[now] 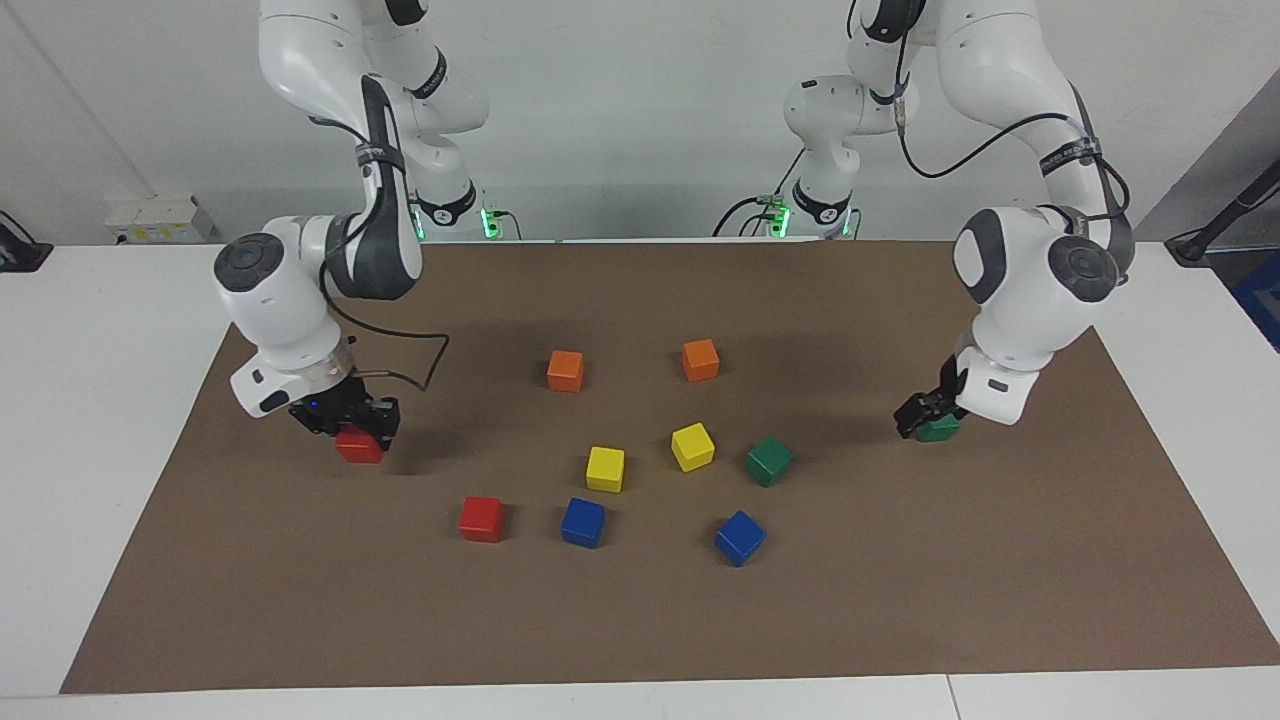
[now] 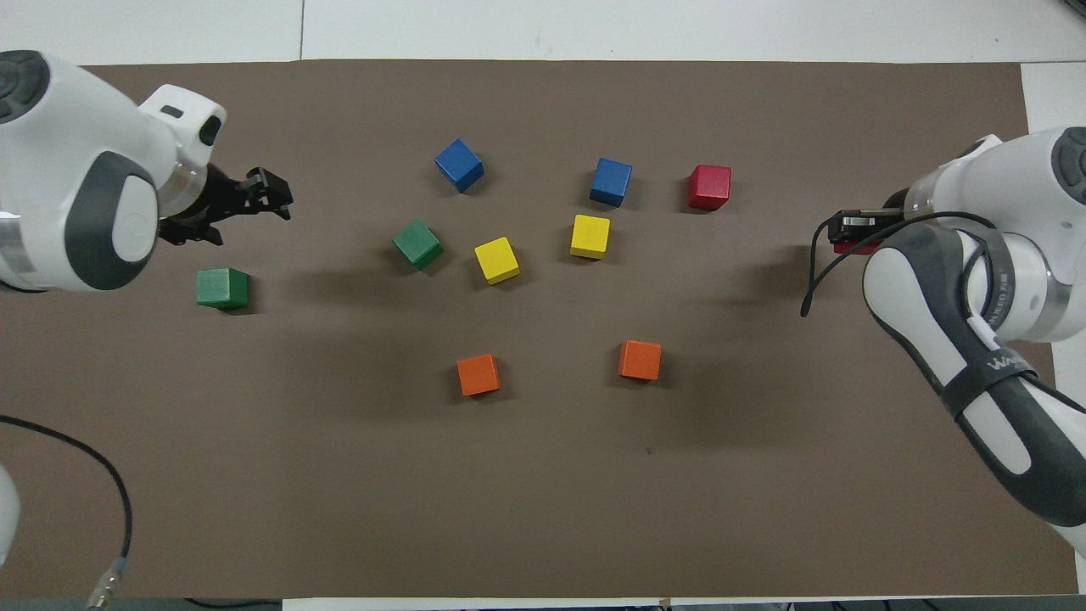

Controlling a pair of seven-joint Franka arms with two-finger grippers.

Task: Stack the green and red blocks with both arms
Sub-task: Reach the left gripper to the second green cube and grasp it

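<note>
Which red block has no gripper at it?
The red block beside a blue cube; the other red block is held in the right gripper.

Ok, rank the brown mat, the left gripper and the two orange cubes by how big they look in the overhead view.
1. brown mat
2. left gripper: it hangs in the air, so nearness to the camera may enlarge it
3. orange cubes: they look alike, so not ranked
</note>
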